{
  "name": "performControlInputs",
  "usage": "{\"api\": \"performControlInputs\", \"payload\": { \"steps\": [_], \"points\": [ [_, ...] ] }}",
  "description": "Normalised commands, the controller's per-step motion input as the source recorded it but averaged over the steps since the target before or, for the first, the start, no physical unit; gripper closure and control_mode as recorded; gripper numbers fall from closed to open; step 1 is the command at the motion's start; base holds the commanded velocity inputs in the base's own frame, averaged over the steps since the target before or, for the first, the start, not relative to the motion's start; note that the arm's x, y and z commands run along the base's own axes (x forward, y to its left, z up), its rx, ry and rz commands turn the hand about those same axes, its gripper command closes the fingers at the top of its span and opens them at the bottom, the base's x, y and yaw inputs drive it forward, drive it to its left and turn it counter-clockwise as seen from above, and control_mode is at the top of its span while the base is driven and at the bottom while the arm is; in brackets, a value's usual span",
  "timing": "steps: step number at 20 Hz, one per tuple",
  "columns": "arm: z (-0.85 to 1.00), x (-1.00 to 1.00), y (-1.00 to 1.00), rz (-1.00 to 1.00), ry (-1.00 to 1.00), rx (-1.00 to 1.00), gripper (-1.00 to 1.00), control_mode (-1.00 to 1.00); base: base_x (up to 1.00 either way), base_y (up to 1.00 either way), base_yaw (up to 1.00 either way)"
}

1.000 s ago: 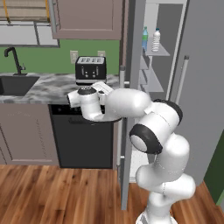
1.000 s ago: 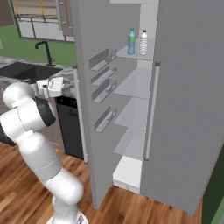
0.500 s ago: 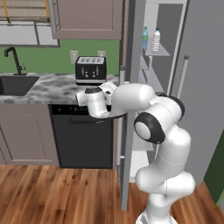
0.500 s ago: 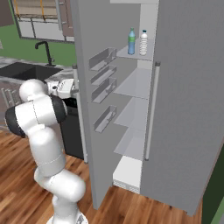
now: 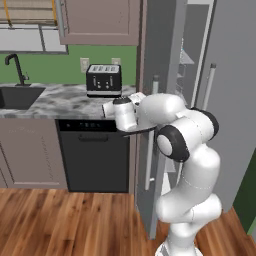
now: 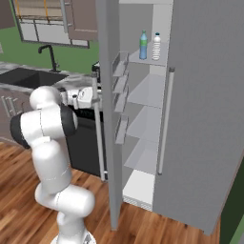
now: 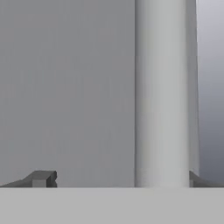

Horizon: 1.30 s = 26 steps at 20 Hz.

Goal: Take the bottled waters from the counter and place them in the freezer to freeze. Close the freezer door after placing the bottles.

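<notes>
Both bottled waters stand side by side on an upper freezer shelf (image 6: 159, 59): the blue-tinted one (image 6: 143, 45) on the left, the whitish one (image 6: 156, 46) on the right. The tall grey freezer door (image 6: 107, 143) (image 5: 160, 60) stands partly open. My gripper (image 6: 91, 97) (image 5: 142, 97) (image 7: 118, 179) is open at the door's outer face, close to the upper part of the vertical bar handle (image 6: 98, 128) (image 5: 149, 150). In the hand view the handle (image 7: 162, 92) runs upright between my fingertips (image 7: 41, 178), nearer the right one. Nothing is held.
The marbled counter (image 5: 55, 102) carries a black toaster (image 5: 104, 79) and a black sink (image 5: 17, 96) with a faucet. Just left of the door, under the counter, is a black dishwasher (image 5: 95, 155). The plain right fridge door (image 6: 205, 109) is closed. Wooden floor lies below.
My arm has swung right, from over the counter edge up to the door's outer face. The freezer door has turned some way toward closed. The bottles have not moved.
</notes>
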Motion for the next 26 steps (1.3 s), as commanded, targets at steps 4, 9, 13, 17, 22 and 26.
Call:
{"api": "performControlInputs", "payload": {
  "steps": [4,9,13,17,22,26],
  "points": [
    [-0.14,0.51,-1.0,0.01,0.0,0.0,-1.0,-1.0,0.0,0.0,0.0],
    [-0.16,0.5,-1.0,0.07,0.0,0.02,-1.0,-1.0,0.0,0.0,0.0],
    [-0.15,0.43,-1.0,0.11,0.0,0.04,-1.0,-1.0,0.0,0.0,0.0],
    [-0.15,0.42,-1.0,0.1,0.0,0.03,-1.0,-1.0,0.0,0.0,0.0],
    [-0.11,0.46,-1.0,0.09,0.0,0.02,-1.0,-1.0,0.0,0.0,0.0],
    [-0.07,0.57,-1.0,0.06,0.0,0.04,-1.0,-1.0,0.0,0.0,0.0]
  ]
}}
